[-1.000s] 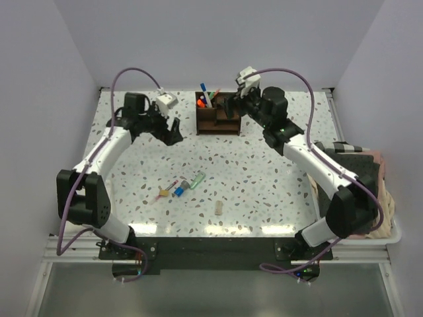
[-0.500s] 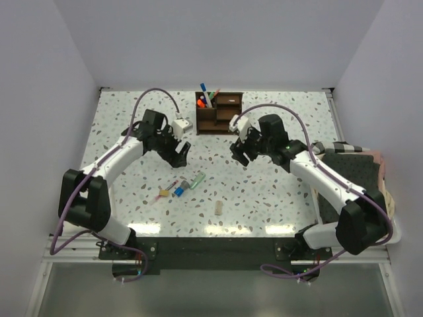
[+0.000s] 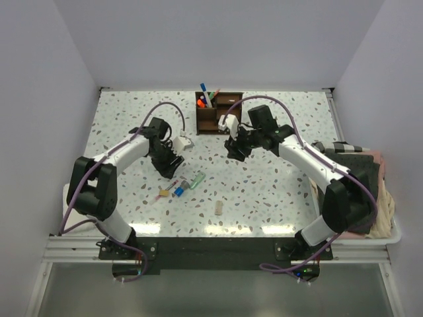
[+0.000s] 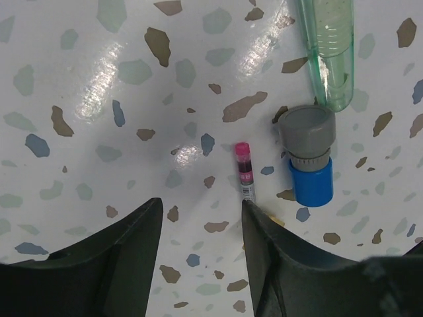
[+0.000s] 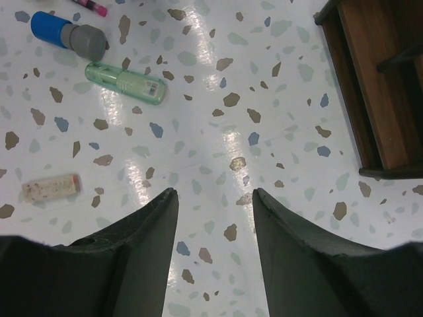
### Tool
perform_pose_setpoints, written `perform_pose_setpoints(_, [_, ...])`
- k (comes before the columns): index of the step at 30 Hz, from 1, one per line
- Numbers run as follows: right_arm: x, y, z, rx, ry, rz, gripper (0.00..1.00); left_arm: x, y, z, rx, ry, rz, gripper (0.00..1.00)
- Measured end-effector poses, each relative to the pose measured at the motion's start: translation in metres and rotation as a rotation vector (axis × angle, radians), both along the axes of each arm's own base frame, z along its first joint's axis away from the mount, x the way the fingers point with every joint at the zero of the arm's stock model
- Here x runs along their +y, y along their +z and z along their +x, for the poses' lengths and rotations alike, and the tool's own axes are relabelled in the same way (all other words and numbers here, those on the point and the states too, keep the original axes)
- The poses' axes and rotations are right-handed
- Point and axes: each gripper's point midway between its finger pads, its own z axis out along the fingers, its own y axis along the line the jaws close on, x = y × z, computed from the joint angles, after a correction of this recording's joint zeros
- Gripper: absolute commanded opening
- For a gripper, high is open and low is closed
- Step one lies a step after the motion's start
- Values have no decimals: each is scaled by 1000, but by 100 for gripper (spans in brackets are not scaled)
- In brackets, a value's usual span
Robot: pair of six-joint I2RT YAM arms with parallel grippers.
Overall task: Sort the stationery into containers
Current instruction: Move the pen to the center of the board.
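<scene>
The 2 arms have pulled back from the wooden organizer (image 3: pixel 218 113) to mid-worktop (image 3: pixel 277 191), so a new pick is probably starting. The left tool (image 4: pixel 199 208), spread and empty, hangs over the pink-capped pen (image 4: pixel 243 165), just beside the blue-capped piece (image 4: pixel 309 155) and the green marker (image 4: pixel 327 53). The right tool (image 5: pixel 215 195), also spread and empty, has bare worktop below it and the organizer's edge near.

Glossy smooth counter (image 4: pixel 132 72), speckled stone look, glare patches. Shiny translucent plastic on green marker (image 4: pixel 328 53). Matt grey and blue plastic on blue-capped piece (image 4: pixel 309 158). Glossy pink plastic end on pen (image 4: pixel 243 165). Matt tan eraser block (image 5: pixel 51 187). Dark smooth wood organizer (image 5: pixel 367 86). My left tool (image 4: pixel 198 214) and right tool (image 5: pixel 215 205): matt black plastic.
</scene>
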Motion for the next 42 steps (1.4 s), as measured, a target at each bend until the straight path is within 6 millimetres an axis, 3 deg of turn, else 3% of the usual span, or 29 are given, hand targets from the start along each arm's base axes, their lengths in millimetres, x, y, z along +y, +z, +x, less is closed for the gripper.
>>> perform_pose_setpoints(13, [0,2,1,-4,3,-2,52,-6,-28,-22,62,-15,23,48])
perform_pose_setpoints(16, [0,2,1,-4,2,-3,51,-11,-35,-27,71,-26,27,40])
perform_pose_setpoints(23, [-2,-1,1,-3,0,-12,51,-20,-38,-15,62,-7,21,10])
perform_pose_setpoints(26, [-4,-2,2,-11,-6,-25,51,-28,-38,-6,71,-7,6,7])
perform_pose_setpoints(31, [-15,-7,2,-32,-37,-67,49,-57,-35,28,49,-36,-43,7])
perform_pose_setpoints(37, [-40,-11,-5,-65,-91,-116,49,-109,-33,71,-11,-116,-120,9])
perform_pose_setpoints(39, [-52,-11,-6,-71,-114,-129,49,-130,-32,78,-22,-152,-151,15])
perform_pose_setpoints(42, [-65,-14,-6,-71,-135,-147,49,-165,-30,80,-21,-203,-220,36])
